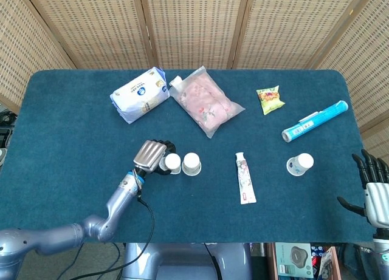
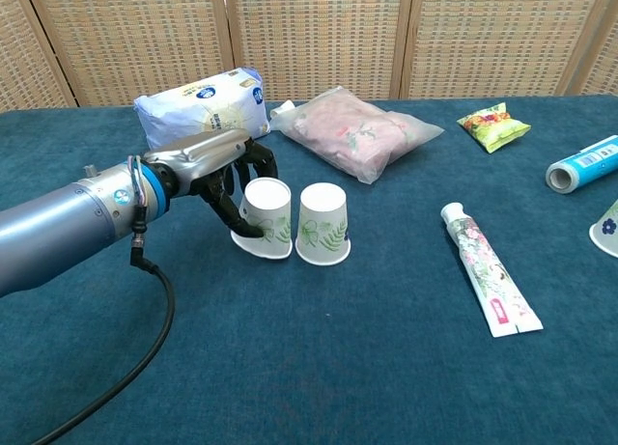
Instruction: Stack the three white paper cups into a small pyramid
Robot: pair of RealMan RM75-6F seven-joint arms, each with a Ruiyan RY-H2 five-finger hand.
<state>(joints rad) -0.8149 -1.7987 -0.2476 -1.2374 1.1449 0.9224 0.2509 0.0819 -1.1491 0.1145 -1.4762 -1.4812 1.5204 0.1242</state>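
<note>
1. The step in hand looks like building the base row: the left hand [image 2: 217,175] grips an upturned white paper cup with a green leaf print [image 2: 267,217], its dark fingers wrapped round the cup's far side, and holds it just beside a second upturned leaf-print cup [image 2: 323,224]; the rims are touching or nearly so, and the held cup sits slightly tilted.
2. The third white paper cup, blue-patterned [image 1: 300,164], stands well apart near the table's right side, past a white printed tube [image 1: 244,177].
3. The right hand [image 1: 375,192] hangs off the table's right edge with its fingers spread, holding nothing.
4. Next, I judge, the held cup needs setting flat against its neighbour and releasing without nudging either; the far cup then has to be fetched and placed astride the two bottoms.
5. The surface is a dark teal cloth-covered table [image 1: 61,128], also carrying a white tissue pack [image 1: 139,95], a clear bag of pink contents [image 1: 205,102], a small green snack packet [image 1: 270,99] and a blue cylindrical tube [image 1: 314,121].
6. Woven rattan screens [image 1: 182,25] close off the back.
</note>
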